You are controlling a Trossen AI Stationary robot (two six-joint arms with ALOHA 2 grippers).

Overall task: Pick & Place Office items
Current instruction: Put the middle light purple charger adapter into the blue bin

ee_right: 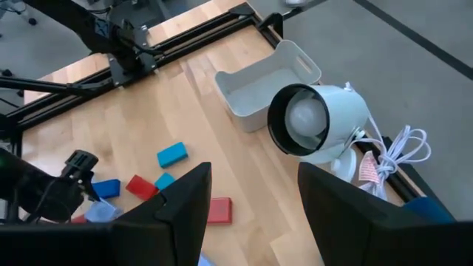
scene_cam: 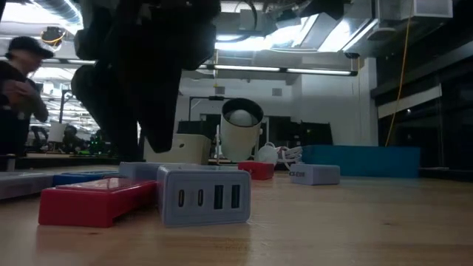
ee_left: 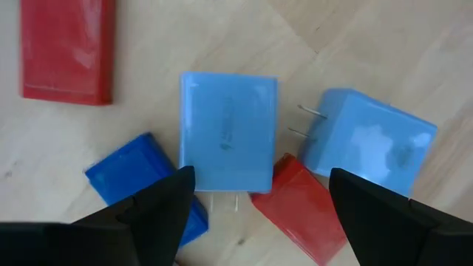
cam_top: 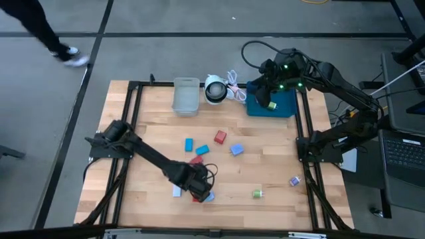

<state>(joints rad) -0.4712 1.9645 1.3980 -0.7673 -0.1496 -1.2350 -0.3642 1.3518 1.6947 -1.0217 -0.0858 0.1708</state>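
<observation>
A wooden counter carries the scene, with a blue tray and a grey bin at its far edge and a white round lamp-like object with a cord between them. The left tool, fingers spread and empty, hangs over a cluster near the front edge: a light-blue plug block, a second light-blue charger, a red block and a blue block. The right tool, fingers parted and holding nothing, hovers above the tray. More small blocks lie scattered mid-counter, including a green bit and a purple bit.
</observation>
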